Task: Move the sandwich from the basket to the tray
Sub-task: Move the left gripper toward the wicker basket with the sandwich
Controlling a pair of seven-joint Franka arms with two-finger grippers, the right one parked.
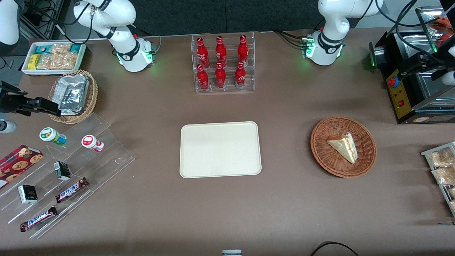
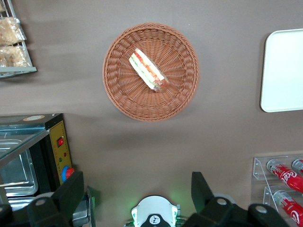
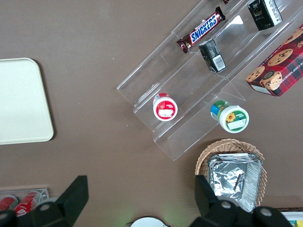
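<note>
Brown tabletop (image 1: pixel 291 199): sandwich (image 1: pixel 343 146) lies in the basket (image 1: pixel 321 152), well apart from the bare tray (image 1: pixel 220 149). Bottle rack (image 1: pixel 223 64) stands farther off. Gripper (image 2: pixel 135 191), fingers spread, hangs high above the basket, unobstructed.

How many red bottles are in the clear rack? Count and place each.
6 bottles: three in the row of the rack farther from the front camera, three in its nearer row; none seems hidden. The gripper, fingers open, hangs over the working arm's table end.
</note>
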